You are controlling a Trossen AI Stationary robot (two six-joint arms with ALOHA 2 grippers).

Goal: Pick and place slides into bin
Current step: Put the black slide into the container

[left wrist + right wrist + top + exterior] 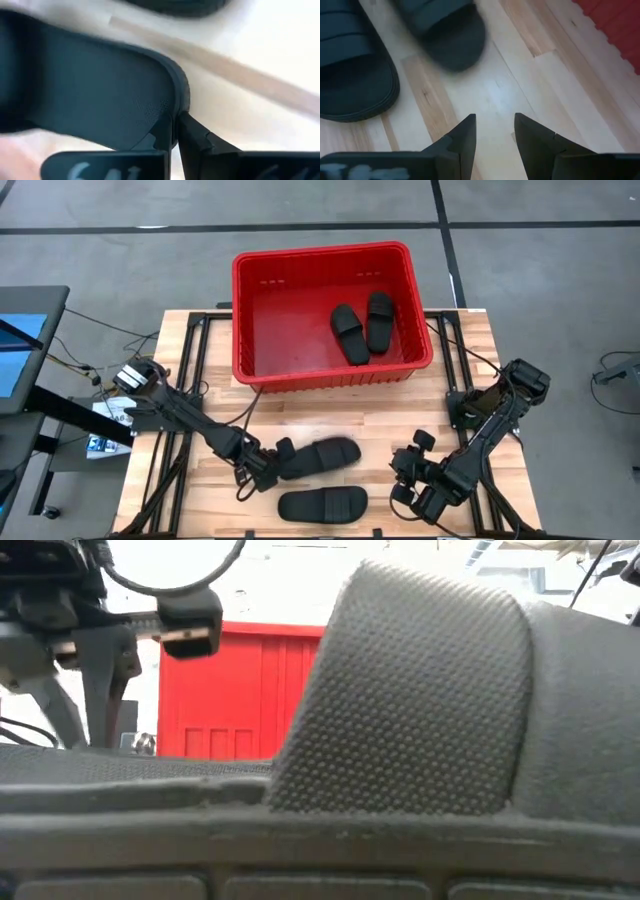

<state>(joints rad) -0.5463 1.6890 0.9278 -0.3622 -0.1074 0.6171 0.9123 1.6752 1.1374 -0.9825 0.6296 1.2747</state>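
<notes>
Left gripper: the left gripper is closed on the end of one slide; in the left wrist view the fingers are seen pinching the rim of the sole; it is low, at the table

Held slide: it lies in the front middle of the table, a little in front of the bin; whether it is lifted off the wood cannot be told

How to do it well: the pinch is only on the thin edge, so the slide may sag or slip; it should be raised slowly and kept level; it must be carried high over the red rim before it is let go; it is best dropped in the empty half, away from the two slides already inside

Left arm pose: the arm is stretched long from the left edge, bent low, with the wrist turned toward the middle

Other slide: one more slide lies just in front of the held one, at the front edge; it shows big and close in the low view

Right gripper: the right gripper waits at the front right, its fingers apart and holding nothing; bare wood is seen between them

Task so far: two slides are in, two are still out
</notes>
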